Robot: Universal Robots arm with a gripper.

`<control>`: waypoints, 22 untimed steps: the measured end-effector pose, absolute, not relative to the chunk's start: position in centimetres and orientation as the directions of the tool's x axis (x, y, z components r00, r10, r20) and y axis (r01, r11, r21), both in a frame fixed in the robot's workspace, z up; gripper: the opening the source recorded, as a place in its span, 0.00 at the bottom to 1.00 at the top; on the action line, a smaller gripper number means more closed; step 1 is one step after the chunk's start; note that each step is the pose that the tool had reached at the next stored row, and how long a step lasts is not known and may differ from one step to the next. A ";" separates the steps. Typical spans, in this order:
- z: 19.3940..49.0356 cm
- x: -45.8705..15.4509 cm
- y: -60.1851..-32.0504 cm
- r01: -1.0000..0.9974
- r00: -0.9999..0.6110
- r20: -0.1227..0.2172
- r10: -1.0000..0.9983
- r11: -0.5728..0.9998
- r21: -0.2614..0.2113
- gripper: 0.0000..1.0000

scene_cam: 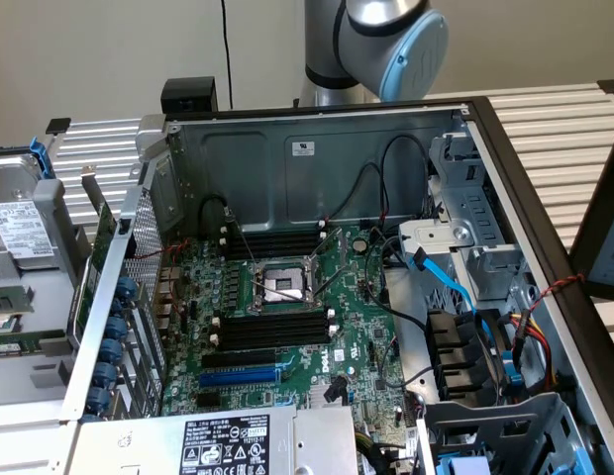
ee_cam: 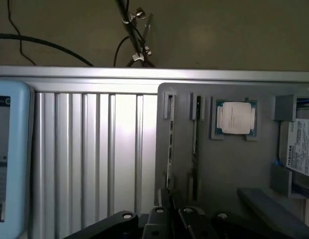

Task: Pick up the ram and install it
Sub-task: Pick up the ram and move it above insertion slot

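ram (ee_cam: 170, 142) edge-up in tray (ee_cam: 229, 169), fingers (ee_cam: 165, 203) — seemingly — clamped on its end

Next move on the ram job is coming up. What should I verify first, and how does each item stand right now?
1. Ram standing on edge in the grey tray: ok.
2. Gripper at the ram's near end: ok.
3. Ram actually gripped: cannot tell.
4. Black memory slots beside the CPU socket empty: ok.
5. White slot latches swung open: cannot tell.
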State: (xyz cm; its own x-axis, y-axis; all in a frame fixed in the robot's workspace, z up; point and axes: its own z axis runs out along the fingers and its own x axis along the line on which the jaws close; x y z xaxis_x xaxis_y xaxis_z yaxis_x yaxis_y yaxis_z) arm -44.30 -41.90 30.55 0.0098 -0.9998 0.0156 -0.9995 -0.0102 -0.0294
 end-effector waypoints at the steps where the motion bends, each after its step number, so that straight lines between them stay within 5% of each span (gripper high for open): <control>1: 31.0 -44.0 -42.0 -1.000 0.010 0.015 -1.000 -0.010 -0.029 0.13; 22: 40.4 -37.9 -43.6 -1.000 0.012 -0.005 -1.000 -0.011 -0.028 0.13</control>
State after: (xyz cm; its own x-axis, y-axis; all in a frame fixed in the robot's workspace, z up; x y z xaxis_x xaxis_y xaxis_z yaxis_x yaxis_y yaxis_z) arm -37.92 -43.57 40.40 0.0116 -0.9999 -0.0050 -0.9996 -0.0115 -0.0277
